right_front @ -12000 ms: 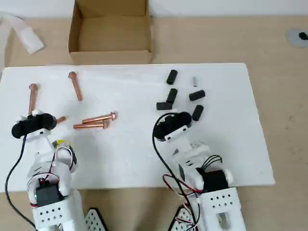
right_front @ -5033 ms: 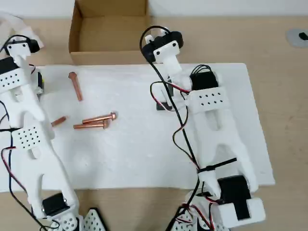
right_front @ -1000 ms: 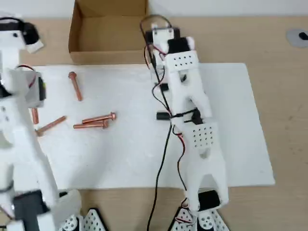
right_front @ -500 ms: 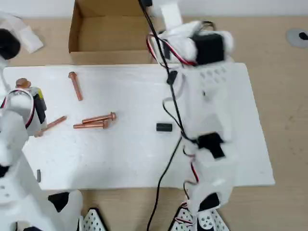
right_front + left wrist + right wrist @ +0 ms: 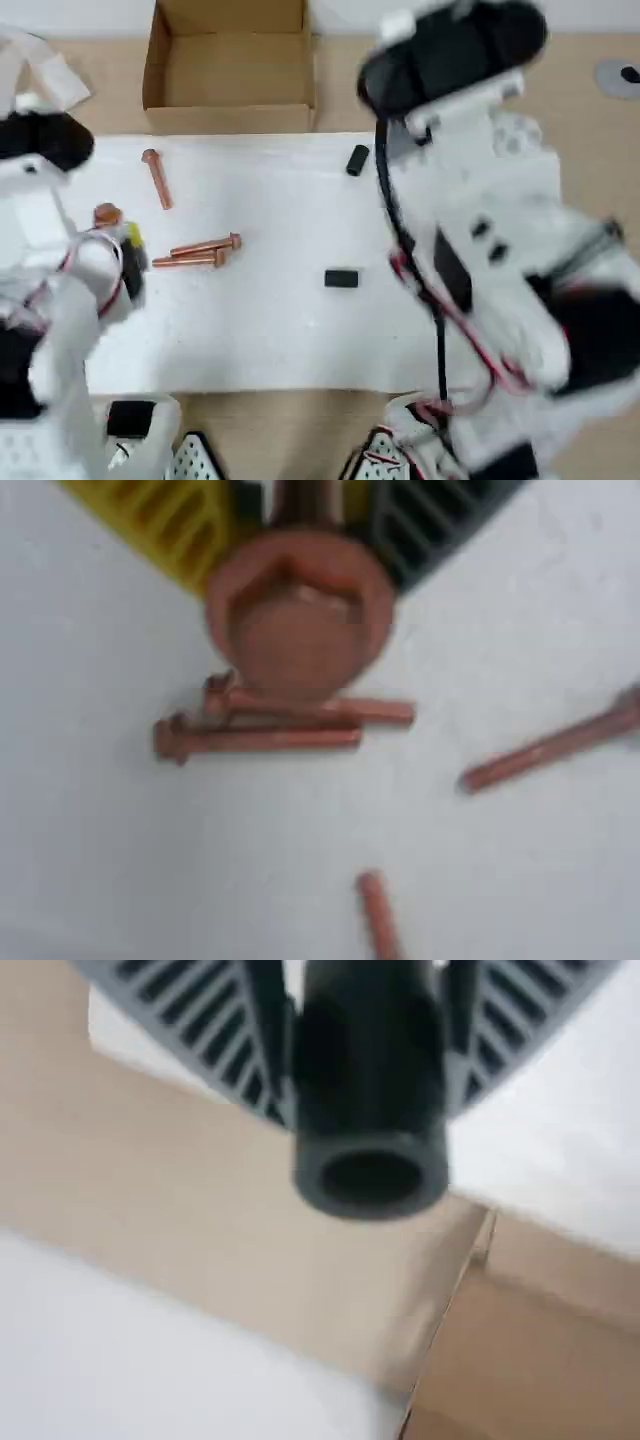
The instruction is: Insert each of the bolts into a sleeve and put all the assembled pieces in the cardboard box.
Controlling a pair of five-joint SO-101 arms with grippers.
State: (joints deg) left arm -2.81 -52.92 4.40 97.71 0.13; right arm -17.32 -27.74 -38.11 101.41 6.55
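Left gripper [image 5: 298, 505] clamping one bolt [image 5: 298, 620], four bolts [image 5: 285, 712] lying on sheet [image 5: 280, 340], right gripper [image 5: 368, 1020] holding one sleeve [image 5: 370, 1110], four sleeves [image 5: 341, 278] lying loose.

A copper-coloured bolt [image 5: 300, 630] is clamped in the left gripper [image 5: 305, 568], with its flanged head turned toward the wrist camera. A dark grey sleeve [image 5: 372, 1175] is clamped in the right gripper [image 5: 368, 1105], and its open bore is seen end-on. On the white sheet [image 5: 270, 330], a pair of bolts [image 5: 197, 252] is laid side by side, touching, at 9 o'clock from the centre. A single bolt [image 5: 156, 178] is laid at 10 o'clock. A black sleeve [image 5: 341, 278] is laid on its side near the centre, and a second sleeve [image 5: 357, 160] at 1 o'clock. The open-topped cardboard box [image 5: 230, 119] is set just past the sheet's edge at 11 o'clock.
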